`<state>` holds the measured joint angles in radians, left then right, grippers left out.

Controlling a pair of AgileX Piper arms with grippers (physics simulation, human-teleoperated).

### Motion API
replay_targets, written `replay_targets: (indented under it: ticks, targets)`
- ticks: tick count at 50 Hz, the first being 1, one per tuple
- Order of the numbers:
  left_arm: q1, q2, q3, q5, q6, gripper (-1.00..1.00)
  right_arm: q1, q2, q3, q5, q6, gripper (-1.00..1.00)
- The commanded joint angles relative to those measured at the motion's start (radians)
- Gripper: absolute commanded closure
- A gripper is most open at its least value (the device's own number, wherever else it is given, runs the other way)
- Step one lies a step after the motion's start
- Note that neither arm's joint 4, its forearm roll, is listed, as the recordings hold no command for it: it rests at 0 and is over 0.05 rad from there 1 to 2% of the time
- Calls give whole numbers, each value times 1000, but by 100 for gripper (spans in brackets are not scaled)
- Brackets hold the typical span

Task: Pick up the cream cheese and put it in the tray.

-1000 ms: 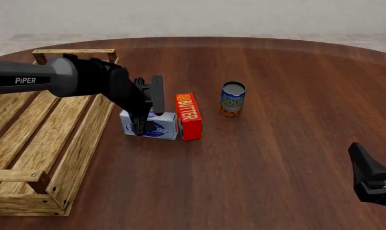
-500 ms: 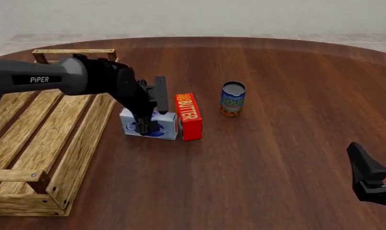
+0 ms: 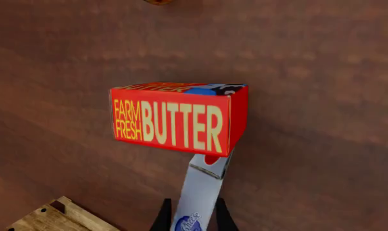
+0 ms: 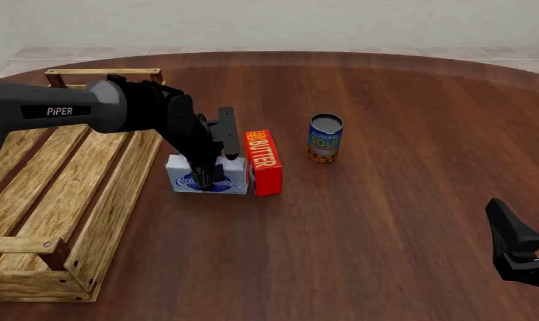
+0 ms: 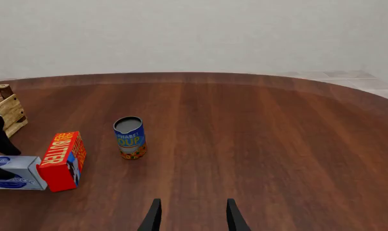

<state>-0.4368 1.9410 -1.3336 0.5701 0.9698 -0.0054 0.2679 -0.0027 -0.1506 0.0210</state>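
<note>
The cream cheese (image 4: 227,179), a light blue-and-white box, lies on the table between the tray (image 4: 109,200) and the red butter box (image 4: 263,160), touching the butter box. My left gripper (image 4: 202,179) points down onto it with a finger on each long side. In the left wrist view the cream cheese (image 3: 199,192) runs as a narrow strip between both fingers (image 3: 161,220), which press against its sides. The box rests on the table. My right gripper (image 4: 530,231) hovers open near the front right, holding nothing.
A soup can (image 4: 325,138) stands upright right of the butter box (image 5: 62,161). The long wooden tray fills the left side of the table, its near wall close to the cream cheese. Its corner (image 3: 53,219) shows in the left wrist view.
My left gripper has shifted slightly to the right over the cream cheese and its fingers now sit against the box's sides. The box stays on the table. The right arm has hardly moved.
</note>
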Motion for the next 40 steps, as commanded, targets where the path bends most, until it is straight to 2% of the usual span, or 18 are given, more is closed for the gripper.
replay_targets:
  ticks: [1, 4, 15, 27, 29, 33, 40]
  targets:
    - [-5, 0, 21, 42, -4, 100, -1, -4, 0, 2, -1, -100]
    - [11, -10, 35, 35, 16, 100, -1, -6, 0, 4, -1, -100]
    - [8, -61, 74, 52, 3, 100, -1, -16, 0, 9, -3, -100]
    - [6, -138, 112, 82, 23, 100, 1, -31, 0, 18, -4, -100]
    - [-11, -157, 106, 101, 8, 100, 1, -34, 0, 20, -4, -100]
    - [-7, -182, 118, 137, 25, 100, 0, -35, 0, 20, -4, -100]
    - [-31, -212, 114, 177, -2, 100, -3, -42, 0, 24, -4, -100]
